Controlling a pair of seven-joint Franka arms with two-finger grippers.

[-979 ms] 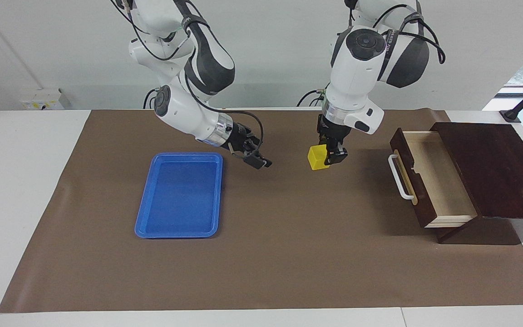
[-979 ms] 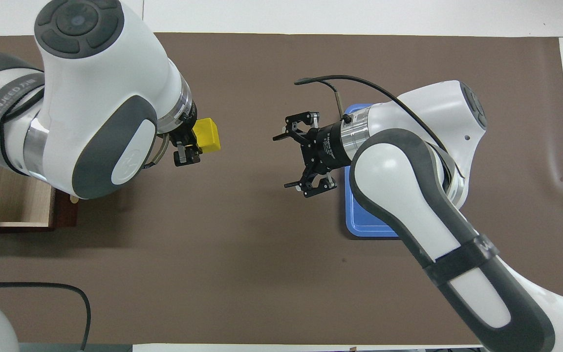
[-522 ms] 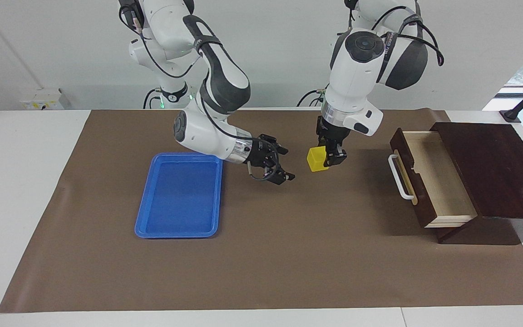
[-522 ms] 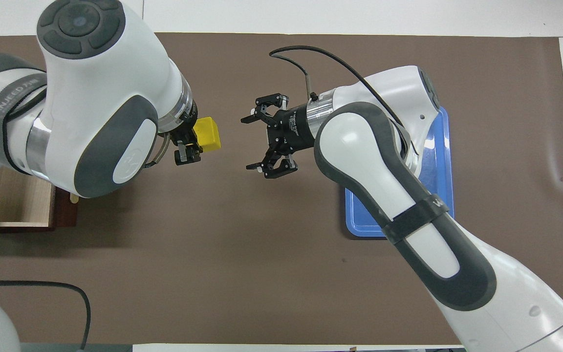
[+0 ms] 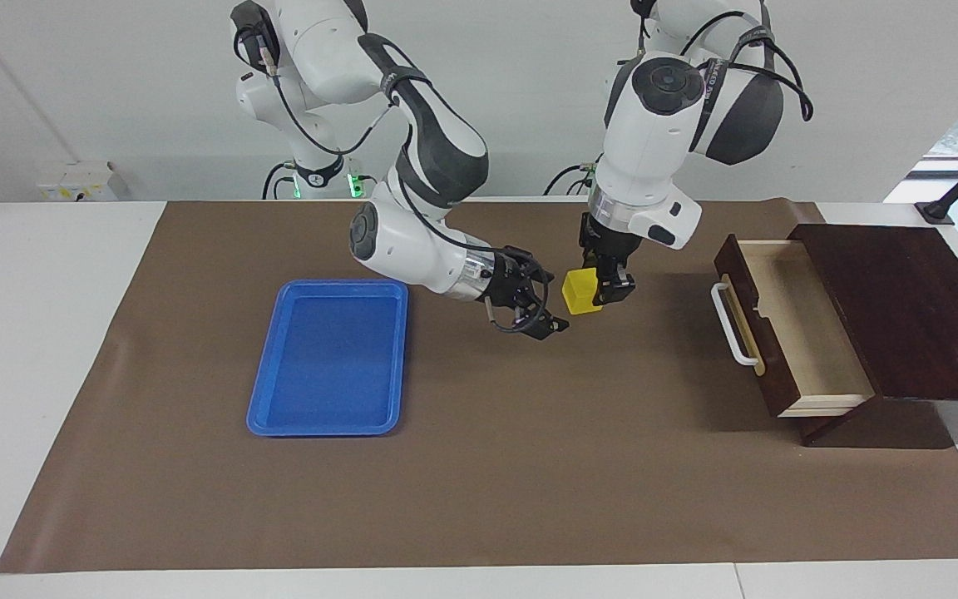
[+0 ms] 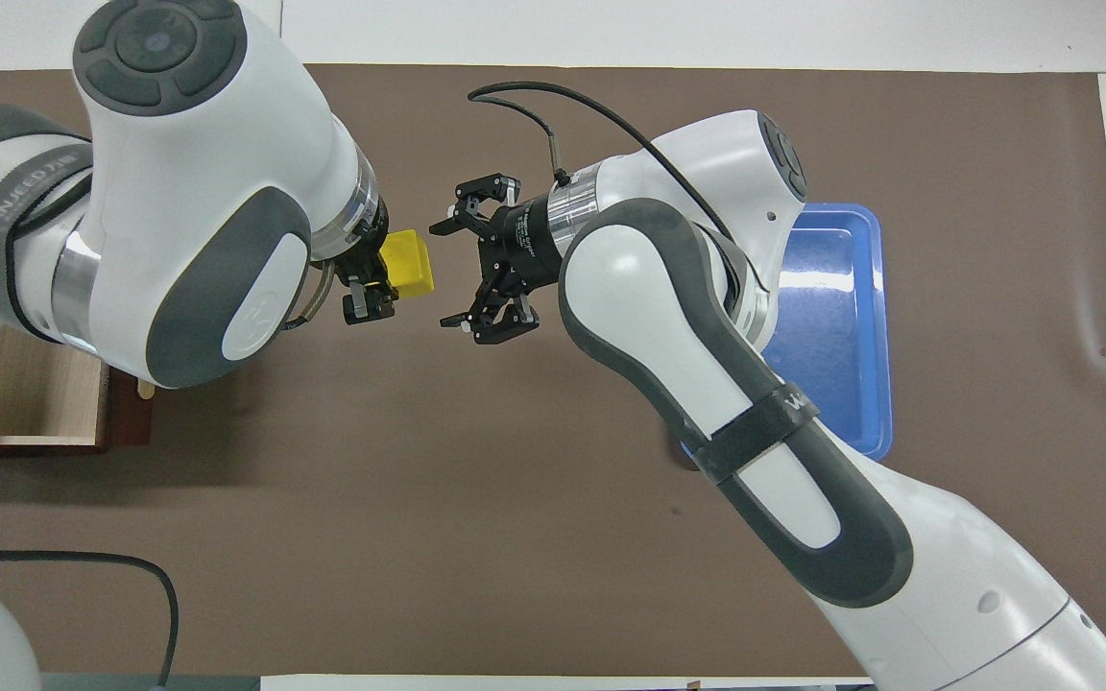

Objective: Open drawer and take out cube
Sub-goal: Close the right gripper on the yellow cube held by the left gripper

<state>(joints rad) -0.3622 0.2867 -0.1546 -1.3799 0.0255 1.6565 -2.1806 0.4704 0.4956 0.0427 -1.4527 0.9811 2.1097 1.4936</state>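
I see the left gripper (image 5: 599,287) at center frame pinching the yellow cube (image 5: 580,293) above the brown mat. My right gripper (image 5: 547,301), fingers spread, hangs just beside it. The drawer (image 5: 787,326) stands pulled open at frame right.

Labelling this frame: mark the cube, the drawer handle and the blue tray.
cube (image 5: 580,293), facing view, its front face.
drawer handle (image 5: 732,326), facing view, middle of the white bar.
blue tray (image 5: 325,362), facing view, its bare floor.

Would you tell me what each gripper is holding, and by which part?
The left gripper holds the cube by its sides, above the mat. The right gripper, open beside it, holds nothing.
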